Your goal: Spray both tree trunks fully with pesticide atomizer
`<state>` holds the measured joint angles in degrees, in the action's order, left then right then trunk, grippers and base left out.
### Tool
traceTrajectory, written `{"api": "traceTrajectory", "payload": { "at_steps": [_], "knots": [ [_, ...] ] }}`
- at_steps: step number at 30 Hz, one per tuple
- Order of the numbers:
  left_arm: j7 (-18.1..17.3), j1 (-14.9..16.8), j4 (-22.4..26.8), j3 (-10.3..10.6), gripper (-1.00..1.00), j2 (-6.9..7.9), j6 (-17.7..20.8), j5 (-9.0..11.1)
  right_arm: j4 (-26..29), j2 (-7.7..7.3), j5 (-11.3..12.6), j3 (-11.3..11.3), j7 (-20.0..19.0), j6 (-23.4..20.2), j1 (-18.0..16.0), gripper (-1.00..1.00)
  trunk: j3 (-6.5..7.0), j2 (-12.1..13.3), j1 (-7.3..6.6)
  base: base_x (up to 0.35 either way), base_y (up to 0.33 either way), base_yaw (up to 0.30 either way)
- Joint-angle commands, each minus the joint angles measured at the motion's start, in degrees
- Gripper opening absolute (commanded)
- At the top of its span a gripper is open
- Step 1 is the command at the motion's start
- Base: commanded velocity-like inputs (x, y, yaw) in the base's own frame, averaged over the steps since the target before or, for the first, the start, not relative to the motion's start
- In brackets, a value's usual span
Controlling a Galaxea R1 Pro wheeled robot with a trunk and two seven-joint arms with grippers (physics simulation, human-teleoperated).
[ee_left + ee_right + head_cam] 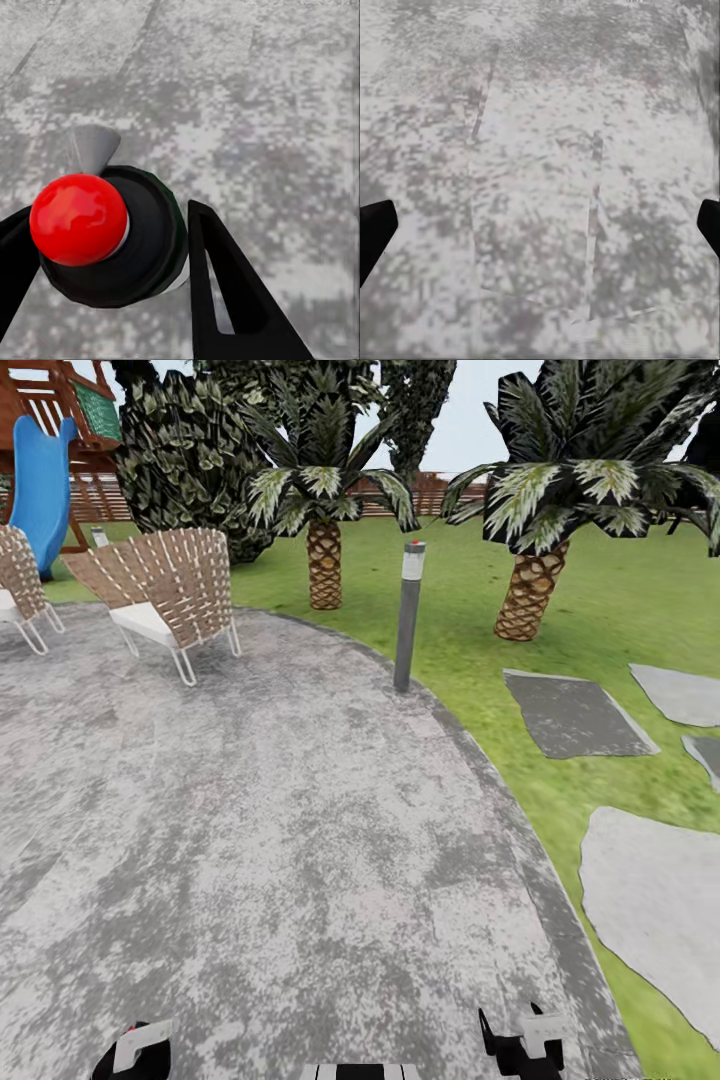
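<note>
My left gripper (112, 251) is shut on the pesticide atomizer (97, 225), a black round body with a glossy red ball top and a grey cone nozzle, held above grey paving. Its black fingers (225, 292) press the body from both sides. My right gripper (540, 229) is open, nothing between its fingers, over the same paving. In the head view both grippers sit low at the bottom edge, left (135, 1050) and right (525, 1040). The two thick grey-tan tree trunks are out of view. Green lawn (620, 600) spreads to the right, with a brown slat fence (432, 490) behind.
I stand on a round grey patio (280, 820). A grey bollard lamp (407, 615) stands at its rim. Two short palms (324, 560) (530, 590) grow on the grass, woven chairs (165, 595) sit at left, a blue slide (42, 485) is behind, and stepping stones (575, 715) lie at right.
</note>
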<state>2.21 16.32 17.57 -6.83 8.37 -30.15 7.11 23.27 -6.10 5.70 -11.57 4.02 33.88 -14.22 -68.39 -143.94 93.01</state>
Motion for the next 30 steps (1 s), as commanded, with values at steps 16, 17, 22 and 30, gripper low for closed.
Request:
{"api": "traceTrajectory", "payload": {
  "at_steps": [16, 17, 22, 30],
  "knots": [
    [-0.01, -0.05, -0.18, -0.02, -1.0, -0.03, 0.0, 0.01, -0.31, 0.07, 0.01, -0.03, 0.02, 0.14, -0.02, 1.0, 4.45, 0.22, -0.41, 0.0, 0.0, -0.212],
    [-0.01, -0.05, -0.2, -0.02, -1.0, -0.03, 0.0, 0.01, -0.32, 0.09, 0.01, -0.03, 0.02, 0.12, -0.02, 1.0, 4.68, 0.23, -0.44, 0.0, 0.0, -0.046],
    [-0.01, -0.06, -0.25, -0.02, -1.0, -0.03, 0.0, 0.01, -0.27, 0.13, 0.14, -0.03, 0.02, 0.05, -0.01, 1.0, 5.81, 0.3, -0.56, 0.0, 0.0, -0.014],
    [-0.01, -0.06, -0.34, -0.02, -1.0, -0.11, 0.0, 0.01, -0.41, 0.39, 0.02, 0.0, 0.02, 0.12, -0.01, 1.0, 7.59, 0.4, -0.77, 0.0, 0.0, -0.001]
  ]
}}
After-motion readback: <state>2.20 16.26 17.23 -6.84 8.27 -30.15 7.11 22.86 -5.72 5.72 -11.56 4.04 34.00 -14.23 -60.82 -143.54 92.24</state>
